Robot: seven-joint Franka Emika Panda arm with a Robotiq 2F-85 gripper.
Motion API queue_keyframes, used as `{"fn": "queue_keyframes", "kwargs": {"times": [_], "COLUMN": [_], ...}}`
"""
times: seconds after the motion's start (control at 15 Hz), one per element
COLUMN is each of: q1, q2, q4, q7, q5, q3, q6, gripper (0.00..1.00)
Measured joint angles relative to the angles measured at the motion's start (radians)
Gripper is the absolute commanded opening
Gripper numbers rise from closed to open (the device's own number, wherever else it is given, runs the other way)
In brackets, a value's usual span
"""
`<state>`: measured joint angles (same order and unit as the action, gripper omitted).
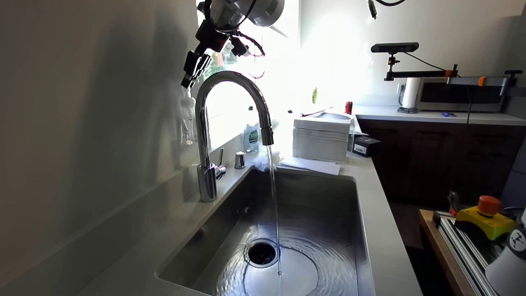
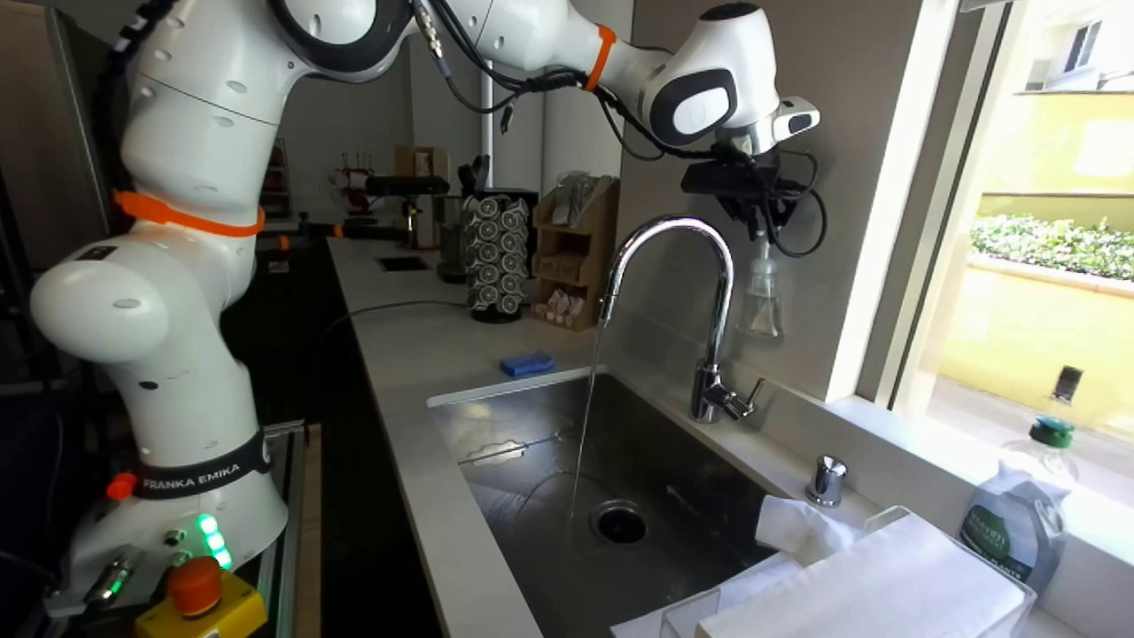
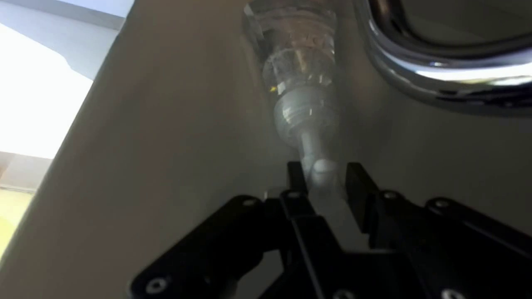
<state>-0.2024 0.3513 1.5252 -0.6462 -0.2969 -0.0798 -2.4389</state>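
Pincer (image 3: 325, 168), black and nearly closed, grips the clear pump bottle (image 3: 305, 79) by its top near the grey wall (image 1: 123, 123); the arched chrome faucet (image 1: 201, 127) crowds me, running into the steel sink (image 1: 316, 189).

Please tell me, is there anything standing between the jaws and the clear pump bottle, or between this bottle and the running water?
Between the jaws and the clear pump bottle, nothing visible: they are closed around its pump top. Between the bottle and the running water stands the faucet, in both exterior views.
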Motion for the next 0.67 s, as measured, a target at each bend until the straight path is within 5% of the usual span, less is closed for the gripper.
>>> {"fn": "queue_keyframes", "kwargs": {"times": [0.67], "q1": [0.068], "q2": [-0.007], "q4": [-0.007], "q7": [0.007], "q5": [0.014], "q3": [-0.027], "q6": [0.011], "gripper": [0.07]}}
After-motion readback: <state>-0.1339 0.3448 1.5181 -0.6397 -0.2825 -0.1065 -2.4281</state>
